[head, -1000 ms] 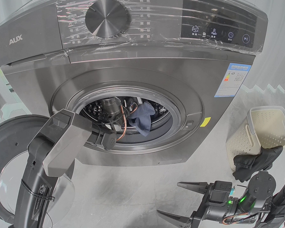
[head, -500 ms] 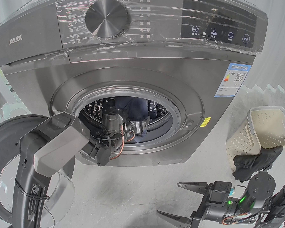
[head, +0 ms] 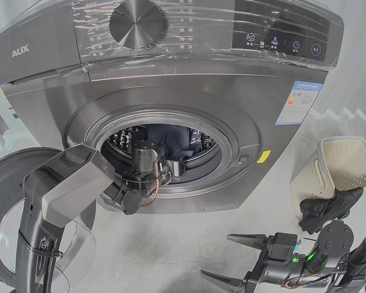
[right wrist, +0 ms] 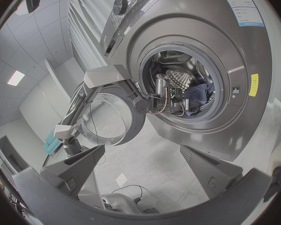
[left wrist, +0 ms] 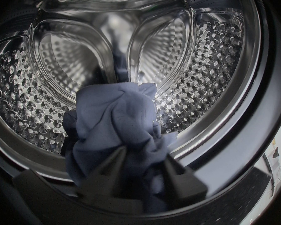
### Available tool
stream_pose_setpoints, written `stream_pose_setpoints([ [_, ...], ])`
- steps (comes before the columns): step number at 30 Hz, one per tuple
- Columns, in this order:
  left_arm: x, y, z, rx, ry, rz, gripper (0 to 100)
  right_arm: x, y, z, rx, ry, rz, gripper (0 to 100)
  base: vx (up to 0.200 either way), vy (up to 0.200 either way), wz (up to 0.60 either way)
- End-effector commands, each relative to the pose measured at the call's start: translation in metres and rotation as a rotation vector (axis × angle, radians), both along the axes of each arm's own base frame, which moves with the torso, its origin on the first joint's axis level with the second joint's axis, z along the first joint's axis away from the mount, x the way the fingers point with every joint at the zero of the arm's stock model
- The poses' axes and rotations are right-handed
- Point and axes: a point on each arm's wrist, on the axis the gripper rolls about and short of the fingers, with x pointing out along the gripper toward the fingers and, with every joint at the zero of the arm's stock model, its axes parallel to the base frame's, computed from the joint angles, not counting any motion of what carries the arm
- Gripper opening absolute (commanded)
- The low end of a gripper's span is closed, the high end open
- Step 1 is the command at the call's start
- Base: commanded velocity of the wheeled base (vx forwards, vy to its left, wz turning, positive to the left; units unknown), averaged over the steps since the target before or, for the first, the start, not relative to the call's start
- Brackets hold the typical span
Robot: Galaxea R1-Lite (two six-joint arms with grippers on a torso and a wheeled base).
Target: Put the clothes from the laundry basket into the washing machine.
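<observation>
The left arm (head: 69,180) is sinking lower and drawing back a little at the washing machine (head: 232,102) door. The blue garment (head: 173,140) is no longer dangling and is now lying bunched inside the drum.

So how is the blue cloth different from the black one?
The blue cloth is inside the washing machine, between the left gripper's open fingers; the black cloth hangs over the basket rim, untouched. The blue cloth is bunched up; the black cloth droops. Both are dark, crumpled clothes.

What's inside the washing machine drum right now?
A crumpled navy garment, between the left tool's open fingers, lies at the front of the drum. The drum surface under it is covered.
</observation>
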Motion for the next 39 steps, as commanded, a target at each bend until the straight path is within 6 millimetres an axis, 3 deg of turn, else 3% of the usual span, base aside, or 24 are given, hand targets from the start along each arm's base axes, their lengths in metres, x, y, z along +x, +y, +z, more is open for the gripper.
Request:
stream_pose_setpoints([
  [1, 0.008, -0.003, 0.004, -0.019, -0.032, 0.010, 0, 0.001, 0.001, 0.001, 0.005, -0.003, 0.000, 100, 0.000, 0.000, 0.00],
  [7, 0.025, -0.007, 0.013, -0.070, -0.114, 0.044, 0, 0.001, 0.001, 0.001, 0.005, -0.003, 0.000, 100, 0.000, 0.000, 0.00],
  [14, 0.060, -0.010, 0.034, -0.192, -0.307, 0.125, 0, 0.001, 0.001, 0.002, 0.009, -0.006, 0.000, 100, 0.000, 0.000, 0.00],
  [17, 0.067, -0.013, 0.041, -0.231, -0.349, 0.137, 0, 0.001, 0.001, 0.001, 0.007, -0.005, 0.000, 100, 0.000, 0.000, 0.00],
  [26, 0.069, -0.017, 0.034, -0.230, -0.343, 0.143, 0, 0.001, 0.002, 0.001, 0.006, -0.004, 0.000, 100, 0.000, 0.000, 0.00],
  [27, 0.069, -0.017, 0.032, -0.227, -0.337, 0.143, 100, 0.001, 0.002, 0.001, 0.006, -0.004, 0.000, 100, 0.000, 0.000, 0.00],
  [33, 0.060, -0.015, 0.010, -0.176, -0.245, 0.141, 100, 0.001, 0.002, 0.001, 0.009, -0.006, 0.000, 100, 0.000, 0.000, 0.00],
  [39, 0.046, -0.009, 0.021, -0.149, -0.200, 0.141, 100, 0.001, 0.002, 0.002, 0.011, -0.007, 0.000, 100, 0.000, 0.000, 0.00],
])
